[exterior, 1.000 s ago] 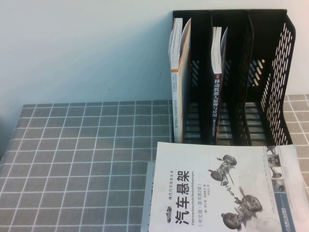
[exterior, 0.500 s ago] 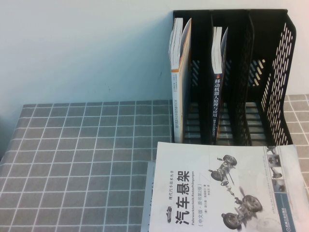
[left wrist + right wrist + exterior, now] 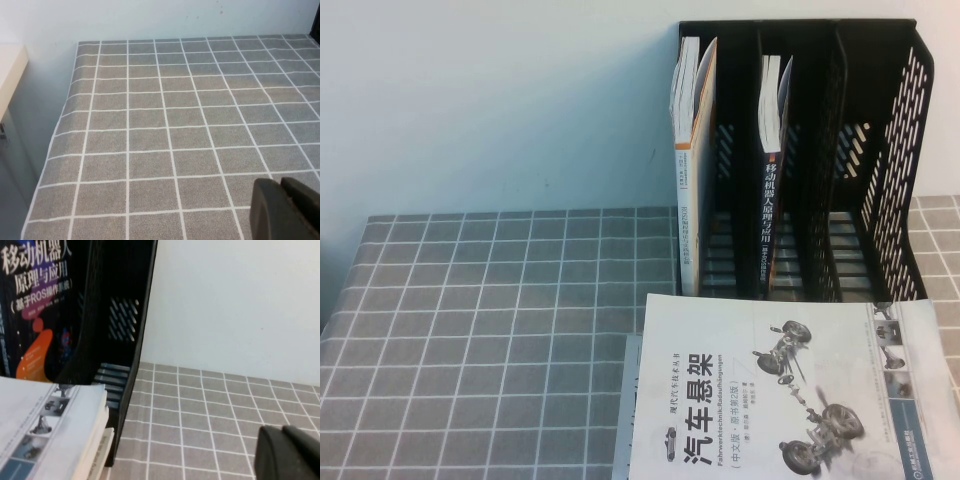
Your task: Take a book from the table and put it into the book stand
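Note:
The navy book (image 3: 770,190) with white characters stands upright in the middle slot of the black book stand (image 3: 900,130) at the back right of the grid-cloth table (image 3: 500,330). In the right wrist view its cover (image 3: 35,305) shows inside the stand (image 3: 125,305). Neither gripper shows in the high view. My left gripper (image 3: 282,185) is shut and empty, low over the bare cloth (image 3: 175,125) near the table's left side. My right gripper (image 3: 283,431) is shut and empty, over the cloth (image 3: 210,410) to the right of the stand.
A white book with a car-chassis drawing (image 3: 790,390) lies flat in front of the stand, on top of another grey item (image 3: 625,420); its edge shows in the right wrist view (image 3: 45,425). A pale book with orange stripes (image 3: 692,150) stands in the stand's left slot. The right slot holds nothing.

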Robot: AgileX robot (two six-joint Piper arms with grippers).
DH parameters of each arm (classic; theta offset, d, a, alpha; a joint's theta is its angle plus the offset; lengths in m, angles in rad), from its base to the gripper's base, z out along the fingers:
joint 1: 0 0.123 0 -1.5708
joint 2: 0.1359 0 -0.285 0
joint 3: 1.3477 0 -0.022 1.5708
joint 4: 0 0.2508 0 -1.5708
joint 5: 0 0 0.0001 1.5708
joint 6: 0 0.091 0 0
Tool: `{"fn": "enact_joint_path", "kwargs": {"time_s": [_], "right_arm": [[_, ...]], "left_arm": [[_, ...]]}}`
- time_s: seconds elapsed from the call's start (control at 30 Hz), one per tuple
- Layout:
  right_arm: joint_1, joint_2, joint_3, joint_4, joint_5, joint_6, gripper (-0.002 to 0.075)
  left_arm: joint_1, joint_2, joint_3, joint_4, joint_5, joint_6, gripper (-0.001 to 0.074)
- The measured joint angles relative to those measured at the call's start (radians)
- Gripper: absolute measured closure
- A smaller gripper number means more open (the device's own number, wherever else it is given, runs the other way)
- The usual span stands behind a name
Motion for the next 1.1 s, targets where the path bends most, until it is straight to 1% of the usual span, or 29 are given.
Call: {"fn": "enact_joint_path", "kwargs": {"time_s": [0.23, 0.47, 0.57, 0.8, 0.87, 1.0, 1.1], "right_arm": [[-0.011, -0.126, 0.119, 0.0, -0.02, -0.031, 0.0729], [-0.016, -0.136, 0.245, 0.046, -0.066, -0.036, 0.0729], [-0.016, -0.136, 0.254, 0.075, -0.046, -0.036, 0.0729], [-0.016, -0.136, 0.254, 0.083, -0.016, -0.036, 0.0729], [-0.016, -0.136, 0.254, 0.084, 0.018, -0.036, 0.0729], [-0.016, -0.136, 0.251, 0.038, 0.06, 0.008, 0.0729], [-0.016, -0.136, 0.248, -0.057, 0.062, 0.104, 0.0729]], "left_arm": [[0.0, 0.0, 0.0, 0.0, 0.0, 0.0, 0.0738], [0.0, 0.0, 0.0, 0.0, 0.0, 0.0, 0.0738], [0.0, 0.0, 0.0, 0.0, 0.0, 0.0, 0.0738], [0.0, 0.0, 0.0, 0.0, 0.0, 0.0, 0.0738], [0.0, 0.0, 0.0, 0.0, 0.0, 0.0, 0.0738], [0.0, 0.0, 0.0, 0.0, 0.0, 0.0, 0.0738], [0.0, 0.0, 0.0, 0.0, 0.0, 0.0, 0.0738]]}}
